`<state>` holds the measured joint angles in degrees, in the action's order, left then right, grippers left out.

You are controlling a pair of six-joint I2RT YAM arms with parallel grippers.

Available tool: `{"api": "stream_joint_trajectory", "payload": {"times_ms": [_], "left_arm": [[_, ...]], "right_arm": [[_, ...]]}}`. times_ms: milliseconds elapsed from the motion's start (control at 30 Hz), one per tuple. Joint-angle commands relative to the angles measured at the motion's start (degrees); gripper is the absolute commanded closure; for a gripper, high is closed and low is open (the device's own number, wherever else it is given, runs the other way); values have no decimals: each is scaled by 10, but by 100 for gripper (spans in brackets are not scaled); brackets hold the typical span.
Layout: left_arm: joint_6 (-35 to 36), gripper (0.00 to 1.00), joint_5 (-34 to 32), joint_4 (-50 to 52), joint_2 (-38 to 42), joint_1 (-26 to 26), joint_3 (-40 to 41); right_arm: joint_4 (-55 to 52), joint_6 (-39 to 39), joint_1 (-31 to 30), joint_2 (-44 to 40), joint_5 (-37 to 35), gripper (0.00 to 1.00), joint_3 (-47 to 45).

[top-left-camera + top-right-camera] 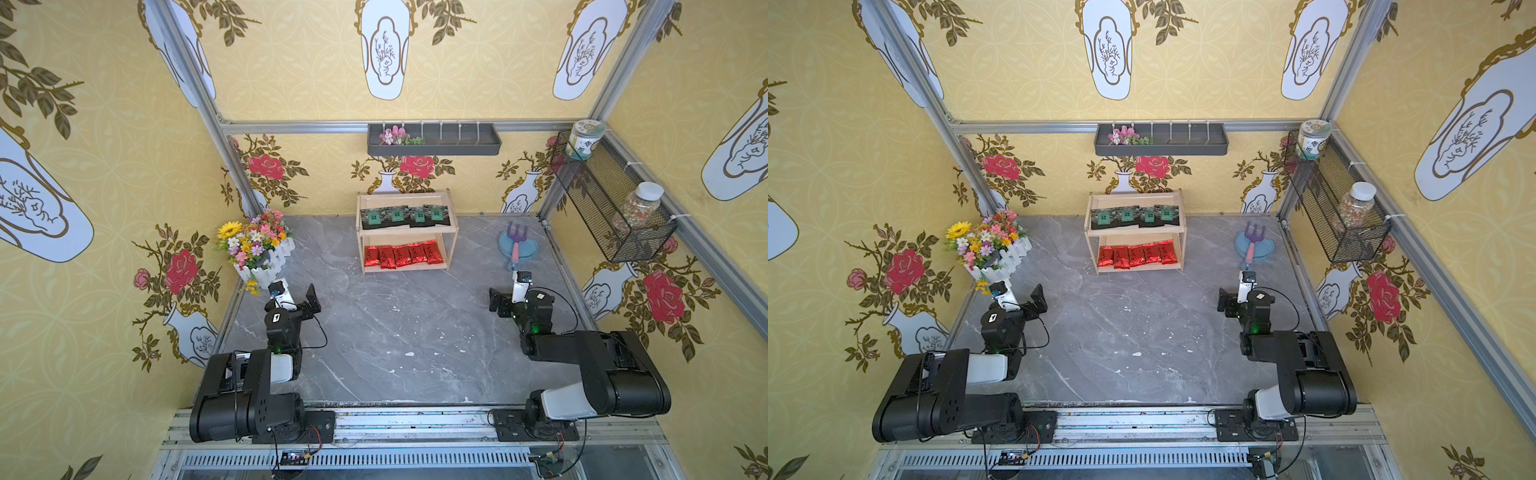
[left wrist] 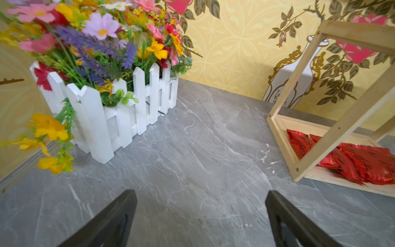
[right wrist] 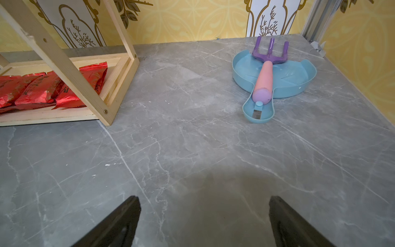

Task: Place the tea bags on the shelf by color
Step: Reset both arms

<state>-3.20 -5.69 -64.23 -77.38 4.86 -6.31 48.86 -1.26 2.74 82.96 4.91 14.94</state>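
Note:
The light wooden shelf [image 1: 405, 269] [image 1: 1139, 269] stands at the back middle of the grey table. Several black tea bags with green emblems [image 1: 405, 216] [image 1: 1136, 216] lie in a row on its upper tier. Several red foil tea bags [image 1: 401, 254] [image 1: 1137, 254] lie side by side on the lower tier, also seen in the wrist views [image 2: 363, 162] [image 3: 42, 89]. My left gripper [image 1: 305, 303] [image 2: 201, 192] hovers open and empty over bare table, left of the shelf. My right gripper [image 1: 500, 305] [image 3: 204, 198] is open and empty on the right side.
A white picket box of artificial flowers [image 1: 259, 249] [image 2: 119, 111] stands just behind the left gripper. A blue dish with a purple toy rake [image 1: 517, 249] [image 3: 275, 77] lies behind the right gripper. A dark grey wall tray [image 1: 434, 141] and a mesh basket [image 1: 611, 199] holding jars hang above.

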Motion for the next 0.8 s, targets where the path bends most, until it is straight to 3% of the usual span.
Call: {"api": "stream_joint_trajectory", "payload": {"times_ms": [0, 333, 767], "left_arm": [[2, 0, 34, -6, 0, 3, 1], [7, 0, 76, -7, 1, 13, 3], [6, 0, 77, -10, 3, 14, 5]], "right_arm": [[8, 7, -1, -3, 11, 3, -2], [9, 16, -18, -5, -12, 3, -3], [1, 32, 4, 4, 85, 3, 5]]}}
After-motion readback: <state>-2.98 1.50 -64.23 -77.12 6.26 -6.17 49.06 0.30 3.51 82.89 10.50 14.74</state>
